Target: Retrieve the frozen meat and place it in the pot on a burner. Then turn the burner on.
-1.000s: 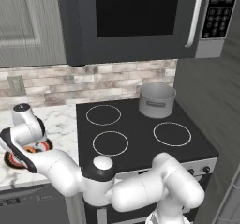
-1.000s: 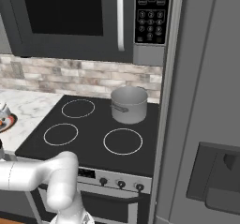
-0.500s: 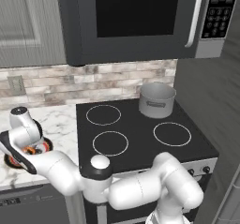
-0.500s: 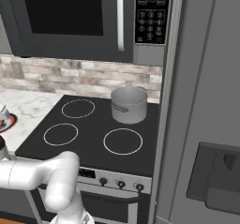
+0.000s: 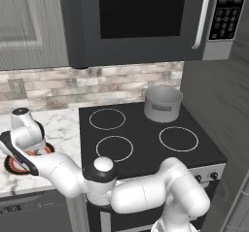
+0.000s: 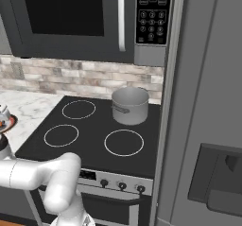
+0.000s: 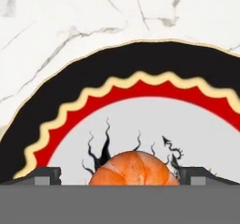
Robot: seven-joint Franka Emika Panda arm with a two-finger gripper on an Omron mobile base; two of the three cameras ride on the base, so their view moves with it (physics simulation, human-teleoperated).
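Observation:
The frozen meat [image 7: 136,169] is an orange lump lying on the grey centre of a round black-and-red rimmed plate [image 7: 93,85]. In the hand view my gripper [image 7: 121,177] is open, one dark fingertip [image 7: 44,176] on each side of the meat, close above the plate. From the left base view the hand [image 5: 23,131] hangs over that plate [image 5: 14,165] on the marble counter, left of the stove. The grey pot [image 5: 163,103] stands on the back right burner, also the pot [image 6: 130,105] in the right base view.
The black stove top [image 5: 146,143] has three bare burner rings. Knobs [image 6: 122,186] line its front panel. A microwave [image 5: 141,17] hangs above, and a tall fridge [image 6: 208,102] stands right of the stove. The marble counter [image 7: 56,21] surrounds the plate.
The hand has sunk a little lower and to the left over the plate. Its jaws have stayed open; pot and plate have not moved.

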